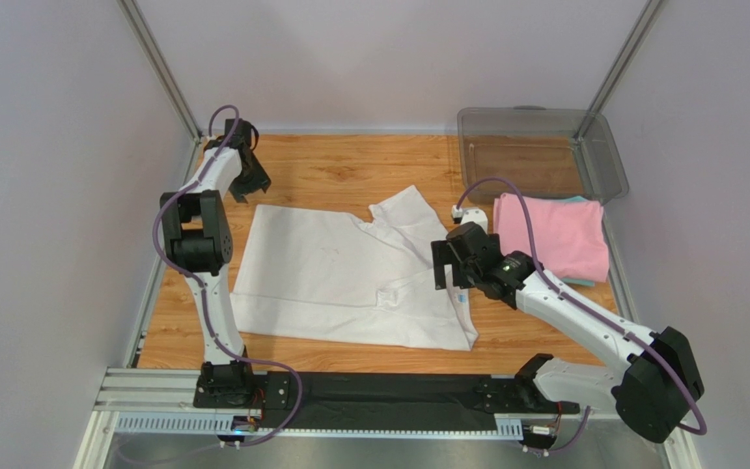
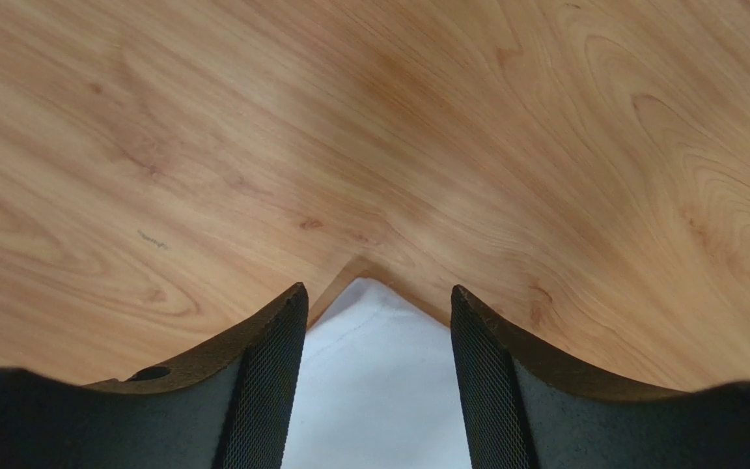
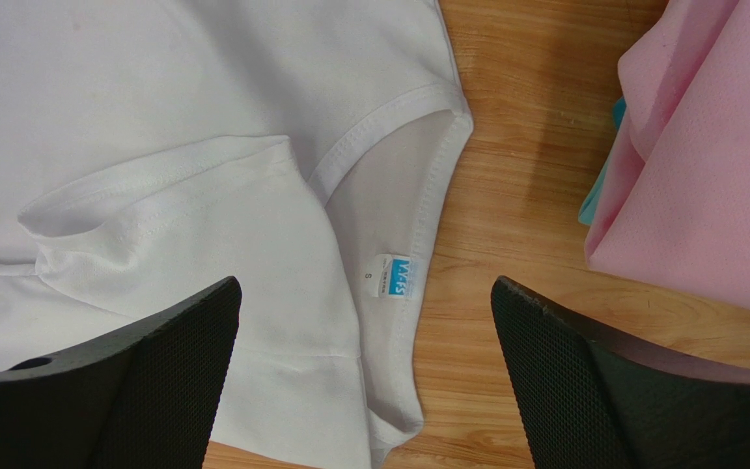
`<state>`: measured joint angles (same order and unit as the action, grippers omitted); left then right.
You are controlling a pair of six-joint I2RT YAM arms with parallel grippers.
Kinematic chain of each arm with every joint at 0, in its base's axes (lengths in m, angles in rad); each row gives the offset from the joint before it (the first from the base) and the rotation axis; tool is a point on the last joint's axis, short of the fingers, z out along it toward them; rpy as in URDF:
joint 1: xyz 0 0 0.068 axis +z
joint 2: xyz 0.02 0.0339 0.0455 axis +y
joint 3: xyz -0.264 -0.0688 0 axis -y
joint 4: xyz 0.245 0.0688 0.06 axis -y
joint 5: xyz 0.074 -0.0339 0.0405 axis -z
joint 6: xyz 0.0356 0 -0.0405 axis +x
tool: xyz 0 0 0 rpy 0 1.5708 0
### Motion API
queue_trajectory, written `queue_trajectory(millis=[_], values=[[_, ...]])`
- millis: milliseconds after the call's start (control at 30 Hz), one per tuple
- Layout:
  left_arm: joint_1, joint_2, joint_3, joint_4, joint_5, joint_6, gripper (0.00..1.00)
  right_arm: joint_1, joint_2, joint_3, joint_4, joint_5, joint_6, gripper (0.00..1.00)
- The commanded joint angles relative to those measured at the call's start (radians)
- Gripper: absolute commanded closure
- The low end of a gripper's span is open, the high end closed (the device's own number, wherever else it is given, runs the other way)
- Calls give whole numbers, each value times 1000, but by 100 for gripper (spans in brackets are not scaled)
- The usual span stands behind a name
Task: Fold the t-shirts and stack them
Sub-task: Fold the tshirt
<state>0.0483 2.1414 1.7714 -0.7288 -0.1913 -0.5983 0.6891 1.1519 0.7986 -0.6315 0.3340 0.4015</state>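
From above, the white t-shirt (image 1: 340,274) lies spread on the wooden bench (image 1: 350,161), mostly flat, with one sleeve turned up at its far right. The pink t-shirt (image 1: 555,234) sits folded to the right of it, a thin teal edge (image 1: 575,199) showing under it, just in front of a clear plastic bin (image 1: 599,156) at the far right corner. The left gripper (image 1: 250,181) hangs at the shirt's far left corner. The right gripper (image 1: 444,266) is over the collar area, between the white shirt and the pink one.

In the left wrist view, the two black fingers (image 2: 266,381) stand apart with a clear gap, and the pointed corner of the white shirt lies between them on the wood. They do not pinch it.

In the right wrist view, the fingers (image 3: 565,381) are spread wide and hold nothing. Below them lies the white shirt's neckline with its small blue tag (image 3: 394,276), and a folded sleeve to the left. The pink shirt fills the right edge, with teal peeking out beside it.
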Motion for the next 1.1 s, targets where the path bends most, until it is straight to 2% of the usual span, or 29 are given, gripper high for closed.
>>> queue_trajectory(millis=[0, 333, 567, 600, 700, 733, 767, 933, 1067], values=[[-2, 53, 80, -49, 6, 34, 39, -14, -31, -10, 39, -9, -20, 0], [-4, 110, 80, -55, -13, 41, 48, -28, -41, -21, 41, -33, -18, 0], [-2, 97, 39, -67, 24, 49, 68, -30, -23, -21, 47, -33, -9, 0], [-4, 92, 22, -66, 26, 48, 68, -30, -21, -21, 47, -36, -6, 0], [-2, 69, -10, -55, 41, 48, 81, -30, -14, -19, 47, -52, 7, 0], [-4, 66, -18, -52, 52, 48, 95, -30, -14, -21, 49, -55, 8, 0], [-4, 60, -27, -52, 53, 48, 100, -28, -11, -19, 47, -50, 11, 0], [-2, 17, -76, -21, 59, 75, 100, -30, 3, 8, 47, -43, 33, 0], [-2, -40, -147, 51, 55, 95, 100, -40, 64, 140, 55, -29, 37, 0]])
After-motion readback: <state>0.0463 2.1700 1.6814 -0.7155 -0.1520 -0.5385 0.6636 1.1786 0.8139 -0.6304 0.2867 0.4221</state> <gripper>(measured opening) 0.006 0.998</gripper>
